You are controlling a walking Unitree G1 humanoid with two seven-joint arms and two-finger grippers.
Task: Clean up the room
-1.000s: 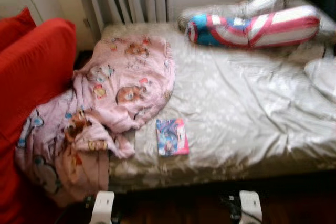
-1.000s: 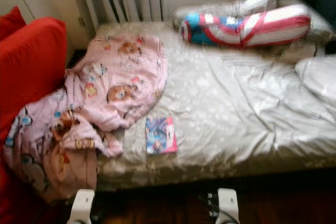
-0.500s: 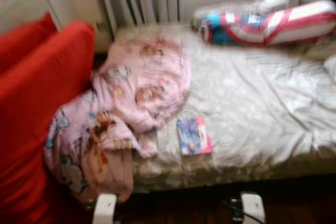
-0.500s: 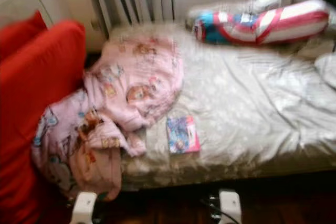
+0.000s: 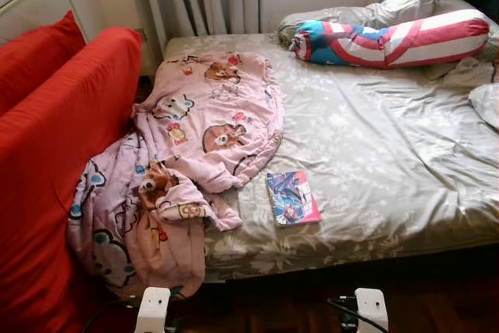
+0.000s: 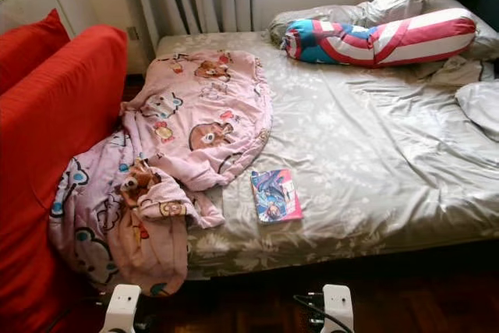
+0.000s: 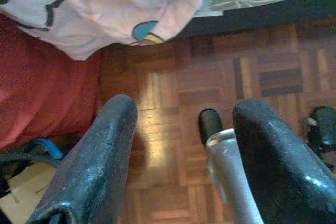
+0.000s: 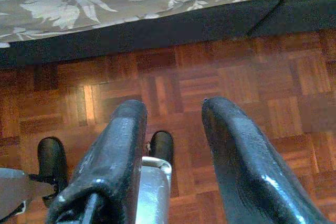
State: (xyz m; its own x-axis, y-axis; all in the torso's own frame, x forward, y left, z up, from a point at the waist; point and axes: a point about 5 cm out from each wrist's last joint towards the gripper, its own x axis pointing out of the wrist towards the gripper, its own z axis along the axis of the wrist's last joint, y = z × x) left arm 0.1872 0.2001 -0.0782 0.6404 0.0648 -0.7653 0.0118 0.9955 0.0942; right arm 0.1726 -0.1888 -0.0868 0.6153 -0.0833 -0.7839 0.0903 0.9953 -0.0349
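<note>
A crumpled pink cartoon-print blanket (image 5: 191,146) spills off the bed (image 5: 374,154) edge toward the red ribbed sofa (image 5: 54,161). A thin glossy book (image 5: 292,198) lies flat on the grey floral sheet, just beside the blanket. A striped cylindrical bolster (image 5: 390,39) rests at the head. The left gripper (image 7: 181,129) and right gripper (image 8: 173,129) hang over parquet floor (image 8: 210,82), fingers apart, holding nothing.

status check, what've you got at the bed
Left gripper, right gripper open, empty, over floor. Pink blanket spills off bed; book near edge. Path unobstructed.
</note>
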